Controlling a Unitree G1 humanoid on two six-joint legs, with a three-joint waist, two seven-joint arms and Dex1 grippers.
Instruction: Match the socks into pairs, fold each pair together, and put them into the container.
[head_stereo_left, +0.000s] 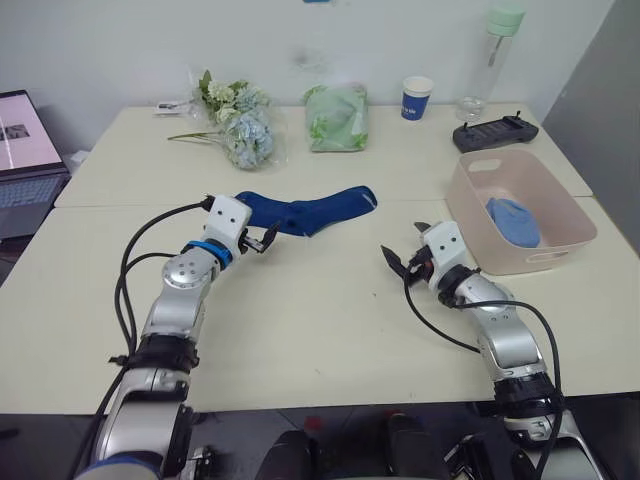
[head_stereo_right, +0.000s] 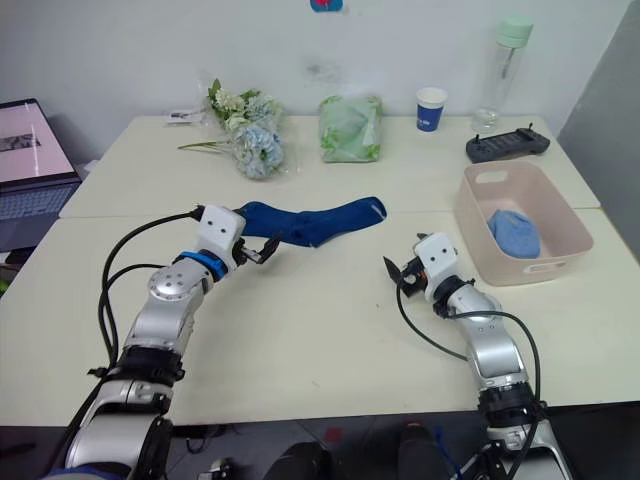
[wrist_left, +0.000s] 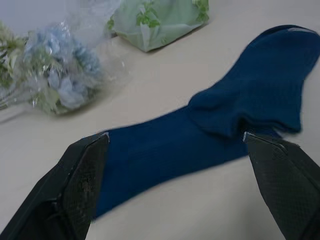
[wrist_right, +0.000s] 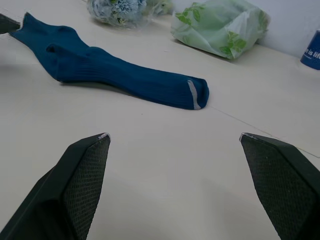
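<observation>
Left gripper (head_stereo_left: 268, 238), jaws spread and empty, sits at the cuff end of the dark navy socks (head_stereo_left: 310, 211). Right gripper (head_stereo_left: 404, 258), also spread and empty, hovers over bare counter (head_stereo_left: 320, 330) between those socks and the container (head_stereo_left: 560, 248).

Count: one navy bundle on the counter, apparently two socks overlapped, though the layers cannot be separated with certainty; one folded light blue pair (head_stereo_left: 512, 221) inside the container; no white socks sighted.

Judged step: folding the navy pair. The next move calls for the left gripper to close on the cuff and carry it over toward the toe.
</observation>
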